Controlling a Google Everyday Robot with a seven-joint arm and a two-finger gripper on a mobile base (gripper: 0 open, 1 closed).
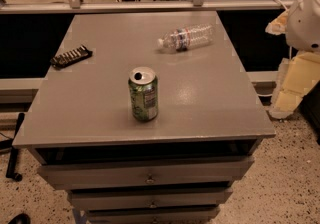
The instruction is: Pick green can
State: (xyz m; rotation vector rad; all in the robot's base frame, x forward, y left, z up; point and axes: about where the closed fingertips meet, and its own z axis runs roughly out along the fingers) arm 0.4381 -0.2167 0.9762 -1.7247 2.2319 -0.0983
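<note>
3 things sit on the grey desk [215,103]: 1 green can [143,94], 1 clear plastic bottle [186,37] and 1 dark flat packet [71,56]. The green can stands upright near the middle of the desk, toward the front edge and well apart from the other 2 things. Its silver top faces up with the pull-tab opening showing dark; what is inside cannot be told. The bottle lies on its side toward the far right of the desk, its white cap pointing left and a label around its middle; how much it holds cannot be told. The packet lies at the far left edge.

Under the desk top are 3 drawer fronts [145,173], stacked 1 above the other, and what they hold is hidden.

1 gripper [290,93] is in view, pale yellow, hanging off the desk's right side, below the white arm [307,15] and well apart from the can. Whether it is spread or pressed together cannot be told.
</note>
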